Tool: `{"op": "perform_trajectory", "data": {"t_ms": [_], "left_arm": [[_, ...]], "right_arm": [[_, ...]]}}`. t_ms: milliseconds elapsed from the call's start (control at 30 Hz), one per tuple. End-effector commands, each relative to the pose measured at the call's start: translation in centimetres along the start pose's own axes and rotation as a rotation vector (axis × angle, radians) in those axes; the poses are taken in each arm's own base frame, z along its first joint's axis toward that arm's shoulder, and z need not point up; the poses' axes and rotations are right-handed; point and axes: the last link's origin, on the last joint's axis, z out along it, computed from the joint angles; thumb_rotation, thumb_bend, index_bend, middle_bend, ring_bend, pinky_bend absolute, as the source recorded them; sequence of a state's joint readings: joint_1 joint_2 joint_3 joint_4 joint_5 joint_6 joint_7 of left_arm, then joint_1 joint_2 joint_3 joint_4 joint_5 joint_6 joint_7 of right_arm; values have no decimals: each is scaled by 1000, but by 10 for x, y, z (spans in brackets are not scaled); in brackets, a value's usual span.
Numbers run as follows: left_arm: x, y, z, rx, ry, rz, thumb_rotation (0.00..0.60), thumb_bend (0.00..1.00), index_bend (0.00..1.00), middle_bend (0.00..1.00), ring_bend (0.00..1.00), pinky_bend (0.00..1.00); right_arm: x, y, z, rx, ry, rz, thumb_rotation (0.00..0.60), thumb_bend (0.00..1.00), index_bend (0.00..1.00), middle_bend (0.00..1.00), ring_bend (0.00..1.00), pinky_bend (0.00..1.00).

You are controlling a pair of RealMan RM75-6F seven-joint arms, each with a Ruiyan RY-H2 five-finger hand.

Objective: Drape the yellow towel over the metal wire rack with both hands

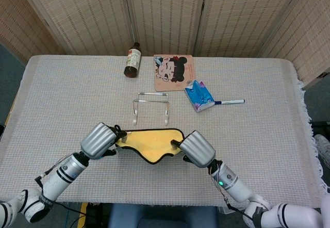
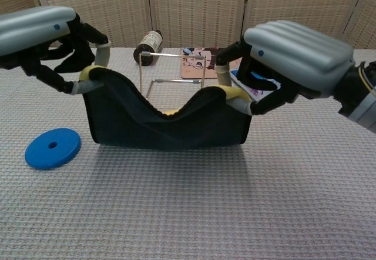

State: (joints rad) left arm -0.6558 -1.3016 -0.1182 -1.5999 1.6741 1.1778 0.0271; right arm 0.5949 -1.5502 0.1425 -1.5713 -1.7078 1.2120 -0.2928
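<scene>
The yellow towel [image 1: 149, 141] with black trim hangs in the air, sagging in the middle, its dark underside [image 2: 164, 122] facing the chest view. My left hand [image 1: 99, 140] pinches its left near corner and my right hand [image 1: 196, 148] pinches its right near corner; both hands show in the chest view too, left hand [image 2: 41, 33] and right hand [image 2: 294, 51]. The metal wire rack [image 1: 150, 106] stands upright on the table just beyond the towel, partly hidden behind it in the chest view, its top bar [image 2: 173, 54] showing.
A blue disc [image 2: 53, 148] lies on the table at the left, below my left hand. A brown bottle [image 1: 133, 60] lies at the back, beside a cartoon coaster [image 1: 173, 71]. A blue tissue pack [image 1: 199, 95] and a pen [image 1: 230, 102] lie right of the rack.
</scene>
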Motion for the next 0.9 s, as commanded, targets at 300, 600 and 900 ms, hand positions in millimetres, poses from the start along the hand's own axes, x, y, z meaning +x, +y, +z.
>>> {"op": "perform_trajectory", "data": {"t_ms": [300,600,900], "left_arm": [[36,-39,74,95,67,-25,600,434,620,925,774,923],[47,-66,125,202,83,-58,600,434,618,925,773,922],[49,-87,156,300,57,-70,600,434,617,925,772,920]], "right_arm": [[22,30,69,-110,68,-97,600,466,704,957,985,1000],[23,52,111,-196,79,-157,600,466,704,958,985,1000],[18,66,146,-241,75,-187,600,466,704,960,985,1000]]}}
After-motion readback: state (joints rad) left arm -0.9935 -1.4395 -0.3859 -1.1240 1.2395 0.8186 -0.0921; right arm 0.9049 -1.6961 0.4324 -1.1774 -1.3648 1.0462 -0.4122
